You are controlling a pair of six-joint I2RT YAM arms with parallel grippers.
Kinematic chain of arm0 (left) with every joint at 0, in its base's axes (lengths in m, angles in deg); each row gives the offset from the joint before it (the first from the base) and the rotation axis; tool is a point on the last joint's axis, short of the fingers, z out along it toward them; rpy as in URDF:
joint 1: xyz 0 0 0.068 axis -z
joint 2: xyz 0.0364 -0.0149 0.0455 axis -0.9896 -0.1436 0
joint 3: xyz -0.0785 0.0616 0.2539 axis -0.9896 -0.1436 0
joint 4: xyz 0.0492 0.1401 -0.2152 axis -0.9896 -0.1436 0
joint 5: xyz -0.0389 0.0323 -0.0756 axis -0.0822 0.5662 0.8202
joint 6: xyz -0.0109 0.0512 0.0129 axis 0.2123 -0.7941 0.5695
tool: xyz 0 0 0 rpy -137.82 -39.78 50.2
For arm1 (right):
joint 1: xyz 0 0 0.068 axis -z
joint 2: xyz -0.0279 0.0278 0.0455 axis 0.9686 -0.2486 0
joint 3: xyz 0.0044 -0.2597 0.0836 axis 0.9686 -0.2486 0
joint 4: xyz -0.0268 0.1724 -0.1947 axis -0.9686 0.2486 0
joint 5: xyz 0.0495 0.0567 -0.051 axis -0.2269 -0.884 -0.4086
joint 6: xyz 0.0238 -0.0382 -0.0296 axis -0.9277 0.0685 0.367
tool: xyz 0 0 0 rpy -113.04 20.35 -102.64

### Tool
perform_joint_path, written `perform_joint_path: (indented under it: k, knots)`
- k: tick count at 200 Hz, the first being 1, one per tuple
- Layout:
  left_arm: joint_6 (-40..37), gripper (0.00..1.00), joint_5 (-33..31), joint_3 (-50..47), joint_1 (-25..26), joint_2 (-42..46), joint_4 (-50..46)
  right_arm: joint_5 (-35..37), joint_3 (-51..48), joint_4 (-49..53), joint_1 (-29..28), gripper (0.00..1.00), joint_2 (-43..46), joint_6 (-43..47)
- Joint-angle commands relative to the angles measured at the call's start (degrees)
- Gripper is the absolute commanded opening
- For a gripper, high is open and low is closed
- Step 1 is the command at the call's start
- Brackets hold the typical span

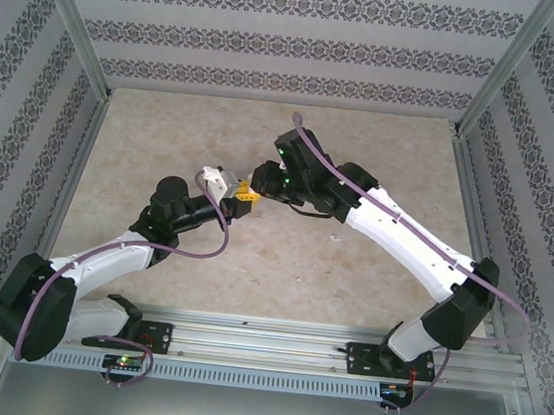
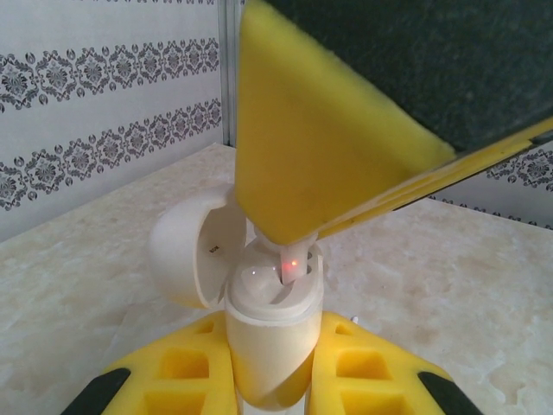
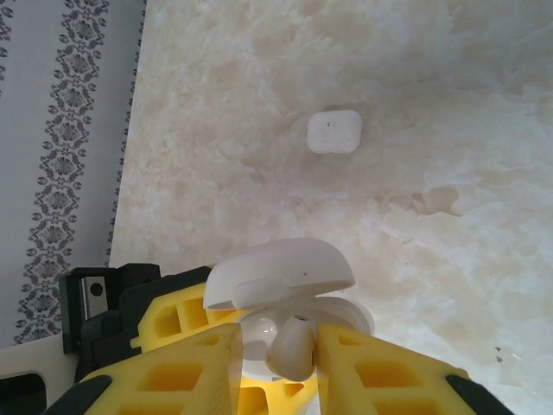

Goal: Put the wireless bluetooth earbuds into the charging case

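Over the marble counter (image 1: 163,154) at mid-frame, our left pincer (image 2: 272,333) pinches the open case (image 2: 186,251); our right pincer (image 3: 278,333) is part open around an earbud (image 3: 292,353).

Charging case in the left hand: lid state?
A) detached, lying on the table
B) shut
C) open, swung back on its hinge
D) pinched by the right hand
C: the left wrist view shows the lid swung back beside the charging case, which is clamped in the left hand, while the right hand is part open around an earbud at the opening.
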Motion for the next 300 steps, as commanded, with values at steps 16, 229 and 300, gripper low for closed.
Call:
perform_joint_path:
  k: [16,229,300]
  knots:
    - [-1.98,0.0,1.36,1.85,1.32,0.51,-1.18,-1.4,3.96,2.46,-0.81,0.32,-2.09,3.0]
    - [2.49,0.0,4.49,2.4,1.36,-1.68,0.56,3.47,14.01,9.85,-3.87,0.45,-4.54,12.3]
    - [7.29,0.0,6.73,1.74,0.96,-3.83,2.92,9.07,4.5,7.21,-1.98,0.48,6.2,13.23]
